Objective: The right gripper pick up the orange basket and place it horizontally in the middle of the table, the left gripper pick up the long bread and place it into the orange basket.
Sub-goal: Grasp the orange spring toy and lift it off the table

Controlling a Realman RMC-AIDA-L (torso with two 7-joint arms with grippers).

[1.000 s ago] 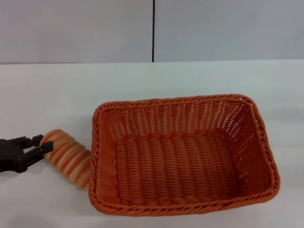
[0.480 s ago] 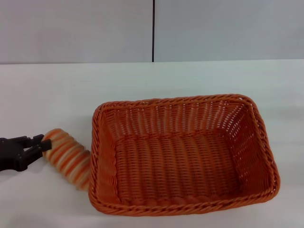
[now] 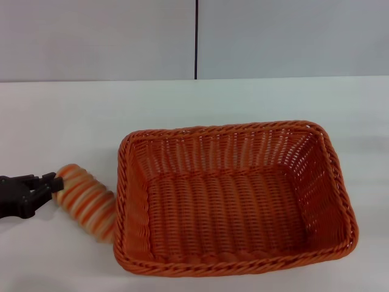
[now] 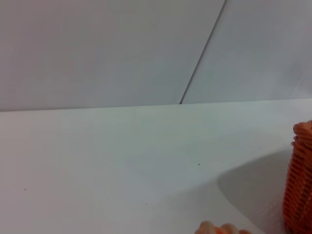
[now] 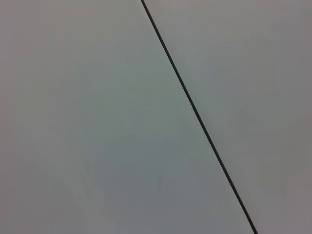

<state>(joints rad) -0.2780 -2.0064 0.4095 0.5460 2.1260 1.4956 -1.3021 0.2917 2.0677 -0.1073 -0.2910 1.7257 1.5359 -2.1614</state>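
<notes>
Head view gives me the whole scene: nearest me, along the front of the bench (image 3: pixel 73 115), the orange basket (image 3: pixel 234 198) sits flat and empty with its long side across, so I judge the basket half done and the bread step in hand. My left tool (image 3: pixel 47 184) is at the far left edge, low over the bench, its fingertips right at the outer end of the long bread (image 3: pixel 86 204); I cannot tell whether they are parted or closed. The loaf lies at a slant on the bench between tool and basket, its other end touching or nearly touching the basket's left wall. To do this well I'd want the fingers astride the loaf's width, not poking its rounded end, then a lift high enough to clear the braided rim. My right tool shows in no view; its wrist camera sees only wall.
</notes>
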